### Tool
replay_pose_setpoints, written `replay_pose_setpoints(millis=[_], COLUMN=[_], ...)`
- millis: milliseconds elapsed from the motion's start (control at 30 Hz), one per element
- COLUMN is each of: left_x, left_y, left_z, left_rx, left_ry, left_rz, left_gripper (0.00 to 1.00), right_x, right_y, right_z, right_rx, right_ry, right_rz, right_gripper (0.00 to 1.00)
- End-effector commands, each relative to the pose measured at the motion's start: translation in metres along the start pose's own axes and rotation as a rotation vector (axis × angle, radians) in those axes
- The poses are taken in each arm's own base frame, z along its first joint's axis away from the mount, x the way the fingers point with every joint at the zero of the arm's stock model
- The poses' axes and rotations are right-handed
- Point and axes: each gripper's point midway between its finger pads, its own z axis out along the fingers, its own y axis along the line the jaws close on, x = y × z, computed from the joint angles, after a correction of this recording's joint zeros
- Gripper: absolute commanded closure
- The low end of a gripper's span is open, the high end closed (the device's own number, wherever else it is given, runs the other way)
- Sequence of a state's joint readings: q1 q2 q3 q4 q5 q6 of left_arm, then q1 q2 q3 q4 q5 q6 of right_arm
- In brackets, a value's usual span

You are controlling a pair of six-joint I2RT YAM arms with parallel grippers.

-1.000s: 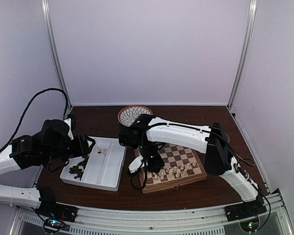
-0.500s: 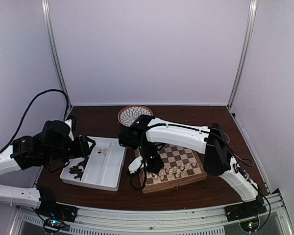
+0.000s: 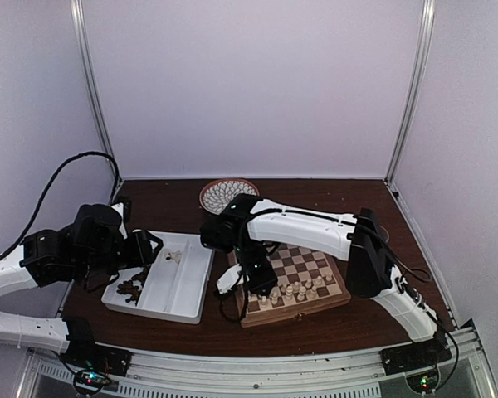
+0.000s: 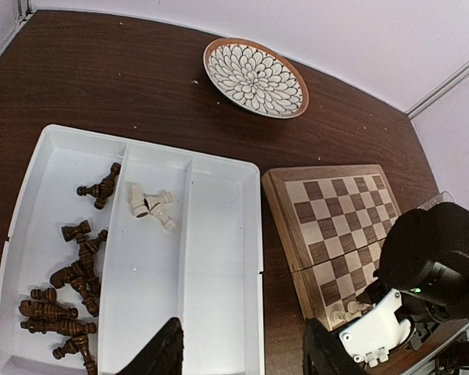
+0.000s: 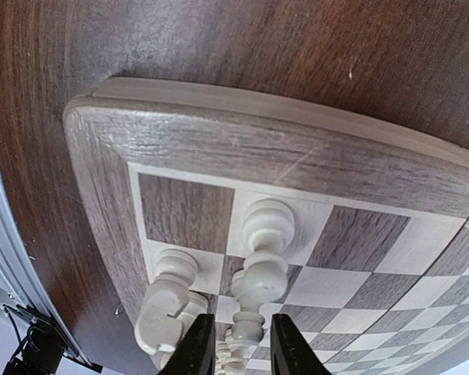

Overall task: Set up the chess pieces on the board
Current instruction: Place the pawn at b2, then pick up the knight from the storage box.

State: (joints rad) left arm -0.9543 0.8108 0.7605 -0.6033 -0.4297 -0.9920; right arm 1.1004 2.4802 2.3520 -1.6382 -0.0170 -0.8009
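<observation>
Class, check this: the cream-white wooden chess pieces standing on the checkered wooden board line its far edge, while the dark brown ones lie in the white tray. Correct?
No. The cream-white wooden chess pieces stand along the near edge of the checkered wooden board, towards the arm bases; the top external view shows it. The dark brown pieces do lie in the white tray.

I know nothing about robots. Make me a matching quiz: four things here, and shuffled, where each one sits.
1 dark brown pieces
2 patterned plate
3 standing cream pieces
4 lying cream pieces

A near edge of the board
B far side of the table
C left section of the tray
D tray section beside the dark ones

Pairs: 1-C, 2-B, 3-A, 4-D
</observation>
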Motion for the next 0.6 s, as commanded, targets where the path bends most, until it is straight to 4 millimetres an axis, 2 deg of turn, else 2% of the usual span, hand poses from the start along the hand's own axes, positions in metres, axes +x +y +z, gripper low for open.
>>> replay_pose_setpoints(millis=[0,133,267,400,567], left_x=[-0.004,0.005,0.027,0.040,0.034], left_y=[-0.001,0.010,0.023,0.028,0.060], left_z=[0.004,0.016,0.038,0.061,0.087], left_rx=[-0.009,-0.095,-0.237,-0.296,-0.359], left_ry=[-0.010,0.042,0.180,0.311,0.372], left_rz=[0.005,0.059,0.151,0.225,0.110], left_gripper=[0.48,0.48,0.52,0.58,0.60], right_x=[0.016,0.031,0.057,0.095,0.141], right_y=[0.002,0.004,0.014,0.022,0.031], right_z=[-0.047,-0.082,-0.109,-0.120,-0.131], right_rx=[0.091,0.166,0.194,0.167,0.105], right_ry=[-0.025,-0.067,-0.104,-0.143,-0.269], right_rz=[0.007,0.022,0.051,0.117,0.255], right_gripper=[0.71,0.70,0.69,0.69,0.69])
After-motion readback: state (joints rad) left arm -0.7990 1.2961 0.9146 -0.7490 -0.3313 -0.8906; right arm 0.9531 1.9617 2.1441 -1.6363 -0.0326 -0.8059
